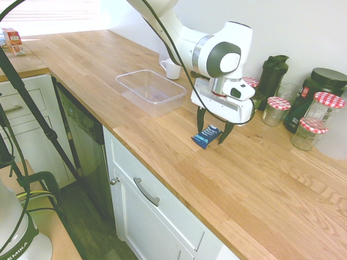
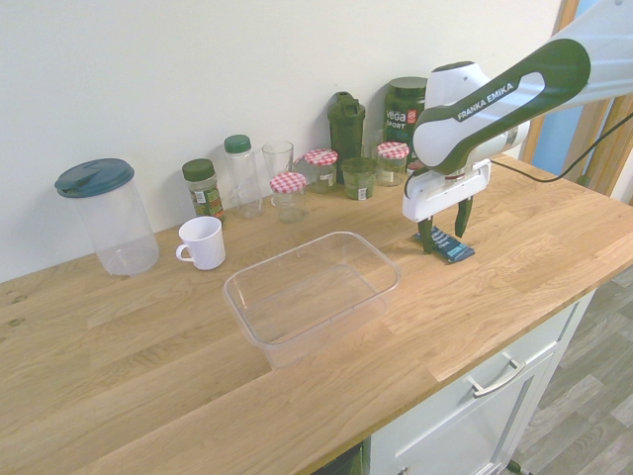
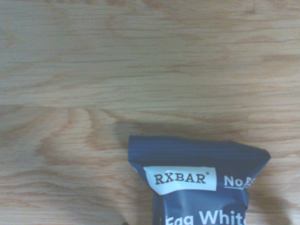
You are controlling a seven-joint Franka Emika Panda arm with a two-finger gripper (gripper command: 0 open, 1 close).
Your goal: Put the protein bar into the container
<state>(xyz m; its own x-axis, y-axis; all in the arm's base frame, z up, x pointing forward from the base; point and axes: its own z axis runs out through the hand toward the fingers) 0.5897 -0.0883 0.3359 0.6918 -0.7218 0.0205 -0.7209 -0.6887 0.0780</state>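
Fingers of the gripper stand spread astride the protein bar, which lies flat on the countertop, well apart from the container. Foil that slick and thin could skid out as they close.

The wooden countertop is viewed from above the cabinet-front side in one exterior view, from the opposite end in the other; the clear container is shared. The protein bar is seen close, somewhat blurred, by the wrist camera.
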